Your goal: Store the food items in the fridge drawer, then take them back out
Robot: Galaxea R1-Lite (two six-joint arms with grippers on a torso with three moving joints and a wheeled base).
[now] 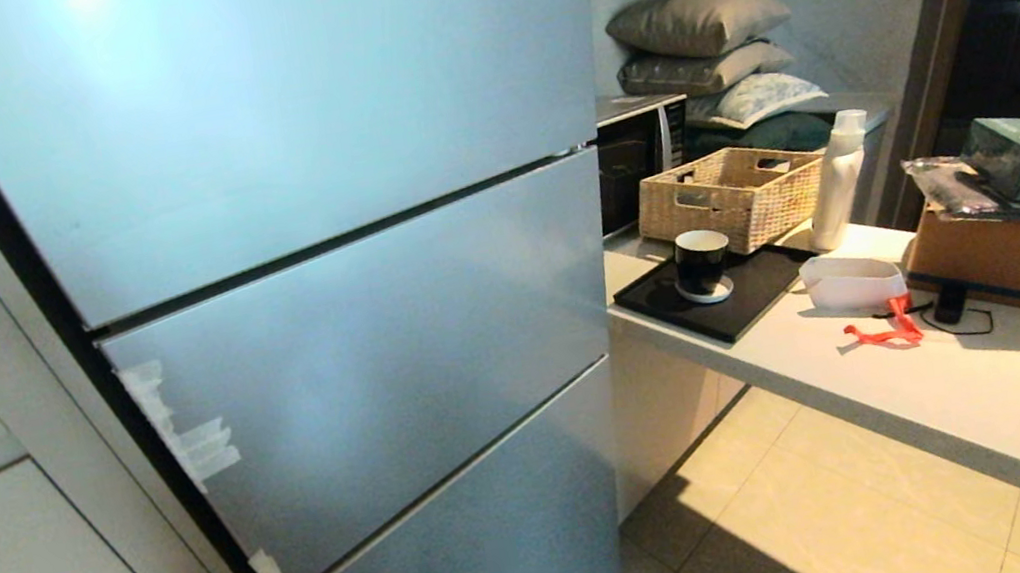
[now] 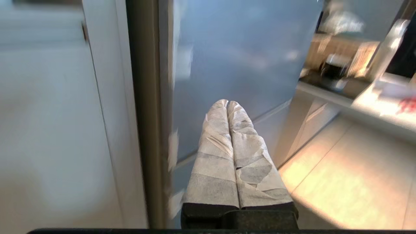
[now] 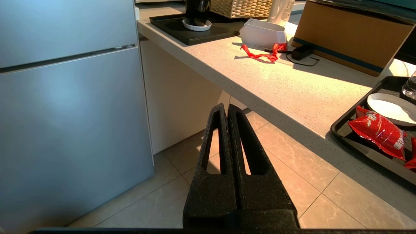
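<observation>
1. At the left and centre of the head view a tall silver fridge is seen with all three of its doors closed; pieces of pale tape are stuck along its left edge. The fridge drawer cannot be seen, since it is presumably hidden behind one of these doors.
2. In the left wrist view the left tool is shown at lower centre, its paper-wrapped fingers pressed together and empty, pointed toward the fridge's left edge.
3. In the right wrist view the right tool is shown at lower centre, its black fingers closed flat against each other with nothing held, hanging over the tiled floor beside the tabletop.
4. At the far right of the right wrist view a black tray is set on the tabletop, and on it a crinkly red packet is lying beside a white plate. A sliver of a second red item is cut off at the frame edge, so its kind cannot be told.
5. The packet is judged to be light, soft and slippery, with contents that may crush; it would best be taken across its middle with a gentle squeeze, or by a sealed end.
6. A thin red ribbon is seen further back on the tabletop, just by a white container; it is not one of the food items.
</observation>
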